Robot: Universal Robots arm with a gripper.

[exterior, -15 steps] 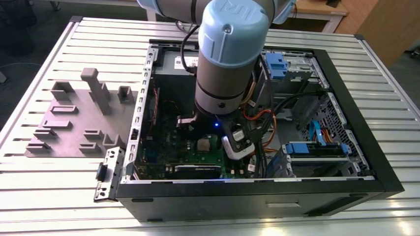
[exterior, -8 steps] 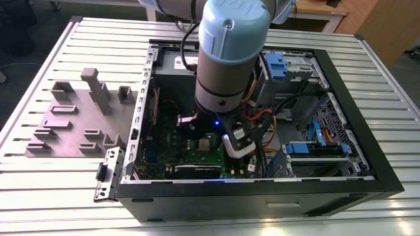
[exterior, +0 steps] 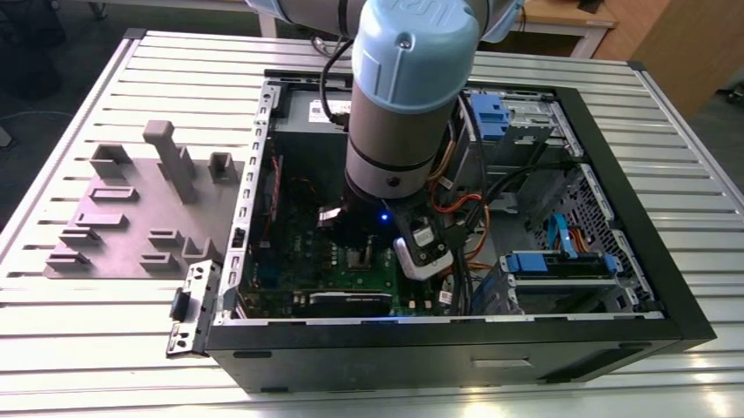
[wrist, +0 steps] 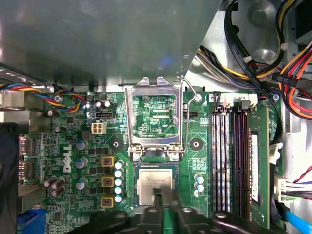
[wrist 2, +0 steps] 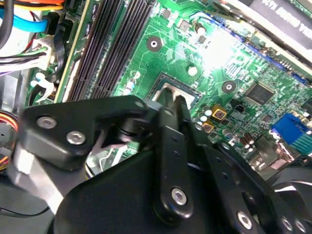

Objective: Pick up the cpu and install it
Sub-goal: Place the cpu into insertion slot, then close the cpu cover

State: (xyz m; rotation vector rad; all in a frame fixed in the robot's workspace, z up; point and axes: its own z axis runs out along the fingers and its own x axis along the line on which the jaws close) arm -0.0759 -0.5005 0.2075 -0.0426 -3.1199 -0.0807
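Pincer: my black two-fingered gripper (wrist: 165,196), fingers drawn narrow, almost together, not clasping anything by its edges.
Cpu: the small square silvery-grey cpu (wrist: 156,183) lies flat in its socket on the green motherboard (wrist: 73,146), right under my fingertips (wrist 2: 168,100).
Neighbour: the silver metal socket frame (wrist: 155,122) stands flipped open just beside it.
Setting: my pale-blue arm (exterior: 402,104) reaches into the open black computer case (exterior: 465,357), centre of the exterior view, on a slatted metal table (exterior: 93,331).

cpu (wrist: 155,184) on motherboard (wrist: 192,165), frame (wrist: 128,117) just beside it — motherboard inside case (exterior: 465,357)
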